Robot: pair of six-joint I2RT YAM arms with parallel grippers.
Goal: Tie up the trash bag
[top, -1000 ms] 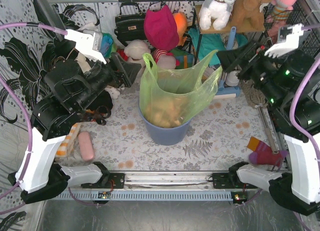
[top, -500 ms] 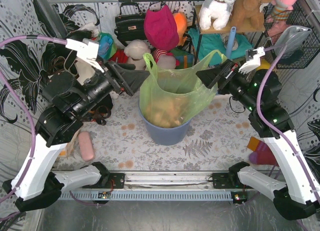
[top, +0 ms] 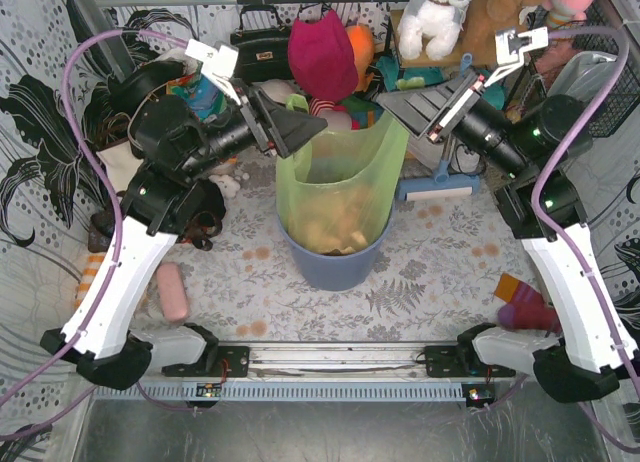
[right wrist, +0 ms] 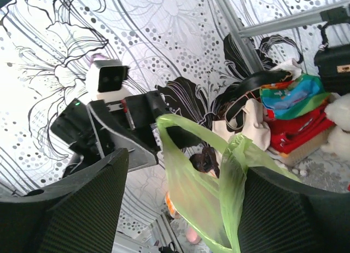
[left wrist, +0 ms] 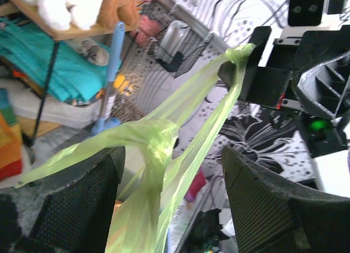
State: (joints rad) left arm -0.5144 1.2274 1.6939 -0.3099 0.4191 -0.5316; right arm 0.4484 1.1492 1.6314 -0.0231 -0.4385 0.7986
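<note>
the floral tabletop [top: 440,272] carries a round blue bin [top: 332,267] at its middle. the trash bag [top: 340,177] stands in that bin, its lower part tucked inside, with crumpled tan paper [top: 330,227] showing through the film. the bag's mouth gapes open, its top corners drawn upward and outward.

both arms reach in over the bag from either side. the left pincer [left wrist: 170,154] stands spread wide at the bag's left corner. green film runs between its fingers, draped rather than pinched as far as can be seen. the right pincer [right wrist: 183,160] is likewise wide apart at the right corner, with plastic hanging between its fingers.

in the left wrist view one handle [left wrist: 219,94] stretches taut and hooks over a black finger of the opposite arm. the right wrist view shows a loop [right wrist: 178,127] caught round the left arm's fingertip.

i judge this an early stage: the handles are raised but neither crossed nor knotted. crossing, threading and cinching are all left to do.
</note>
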